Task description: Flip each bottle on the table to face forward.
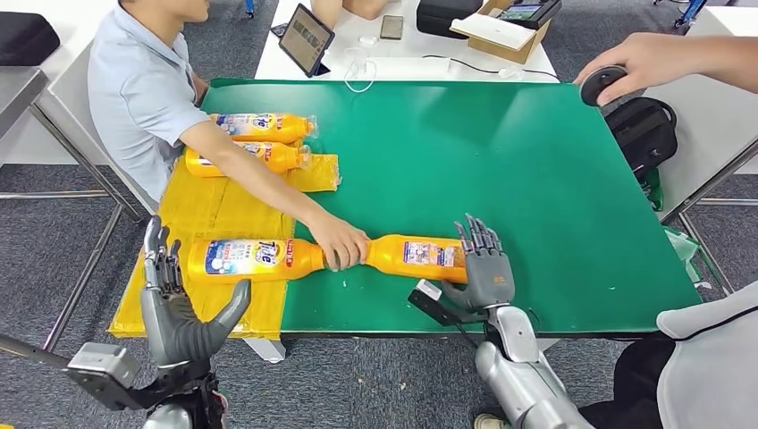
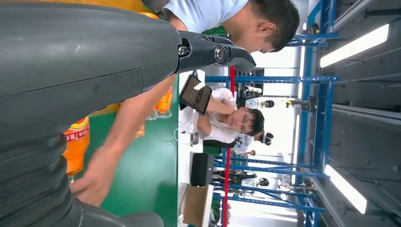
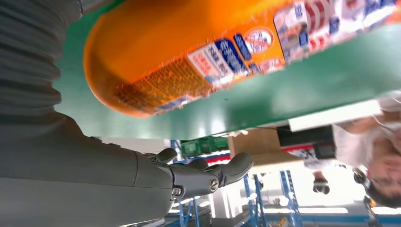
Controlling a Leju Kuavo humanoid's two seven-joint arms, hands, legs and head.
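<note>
While lying flat, bottle [image 1: 418,255] just beside right hand [image 1: 484,273] fingers [image 1: 476,235], neck held by the person's hand

Biggest thing in the way is the person's forearm [image 1: 259,174], stretched diagonally across the near-left part of the tabletop [image 1: 536,179], with their hand [image 1: 338,241] planted right between the two near bottles. So the gap between the left bottle [image 1: 250,259] and the right bottle [image 1: 420,255] is plugged. The right hand [image 1: 483,268] sits just beside the right bottle's base, fingers spread (nothing between them). The left hand [image 1: 183,308] hangs off the tabletop's near-left corner, open. The green middle and right side are wide open. Two more bottles [image 1: 259,141] sit far left, behind that arm.
</note>
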